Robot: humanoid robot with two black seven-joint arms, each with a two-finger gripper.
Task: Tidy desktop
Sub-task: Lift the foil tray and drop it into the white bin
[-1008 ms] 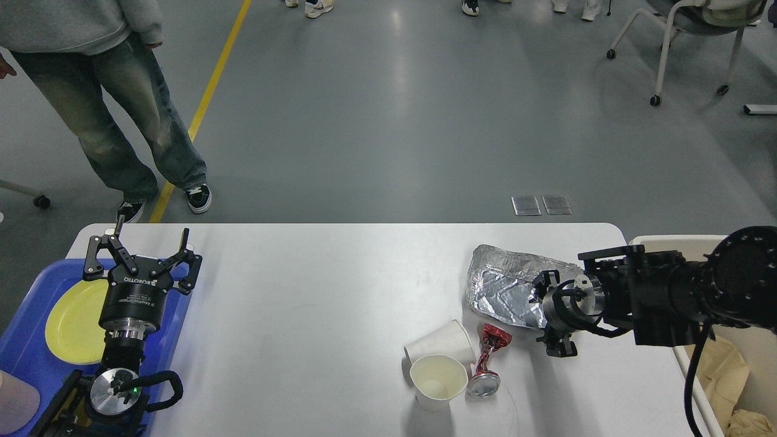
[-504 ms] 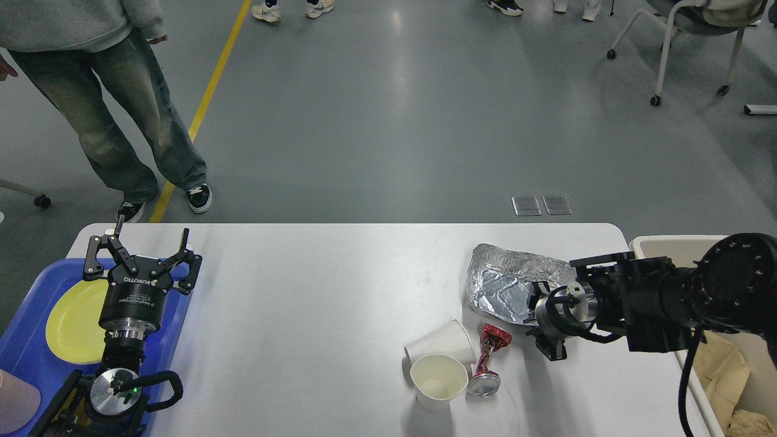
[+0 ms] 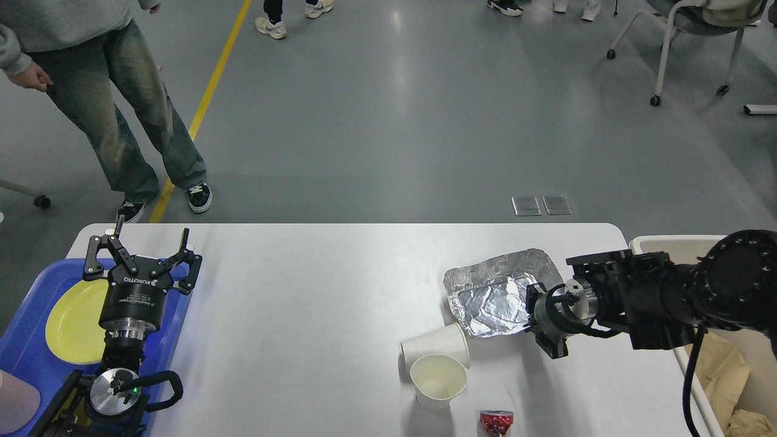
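**Clearing litter from the right end of the counter**

The left gripper [image 3: 141, 255] is hovering with fingers spread over the blue tray [image 3: 27, 358] and yellow plate [image 3: 73, 321]. The counter [image 3: 303, 303] is spanning the view's lower half. Approach the foil tray [image 3: 491, 297] slowly, pinching its rim. The right gripper [image 3: 537, 318] is touching it; its finger spacing cannot be told. Since the earlier frame, the foil has slid left and the crushed can [image 3: 496, 420] has shifted to the near edge, past the paper cups [image 3: 437, 364].
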